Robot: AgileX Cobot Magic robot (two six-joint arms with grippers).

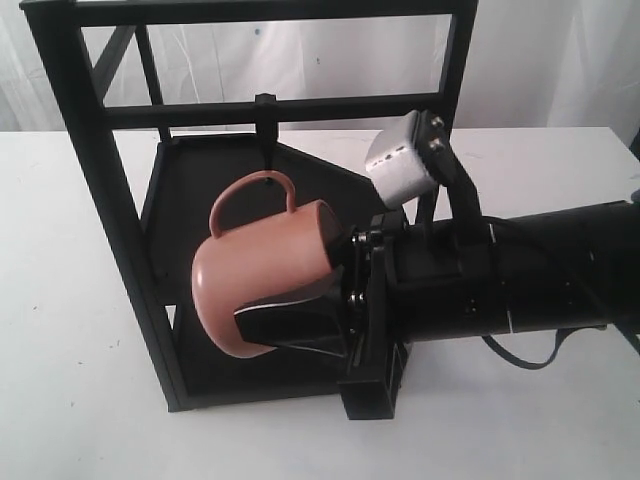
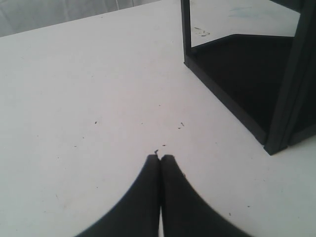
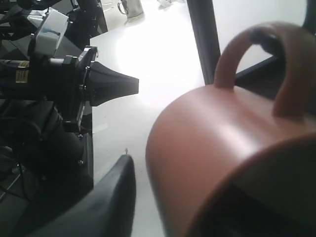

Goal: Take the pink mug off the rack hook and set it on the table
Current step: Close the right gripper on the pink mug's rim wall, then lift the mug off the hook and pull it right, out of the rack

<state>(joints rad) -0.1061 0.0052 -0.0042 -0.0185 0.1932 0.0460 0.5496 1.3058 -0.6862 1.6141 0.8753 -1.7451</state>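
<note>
Item: salmon-pink matte mug (image 1: 265, 270) w/ thin loop handle (image 1: 255, 195). Loc.: off the table, tilted, mouth toward R side of ext. view, in front of tall black square-bar rack (image 1: 95, 190). Handle was looped over short thin black rack hook (image 1: 268, 135) hanging from mid crossbar (image 1: 330, 108); hook tip showed dark inside the loop in R wrist view. Right gripper (image 1: 300, 305): clamped on mug at rim end. Its lower black finger (image 1: 290, 335) lay along the mug's outer wall, underneath; 2nd finger hidden by mug. Left gripper (image 2: 160, 160): fingers pressed together, nothing betw. them, well above broad flat white speckled table (image 2: 89, 98), near rack's base corner, well apart from mug.
</note>
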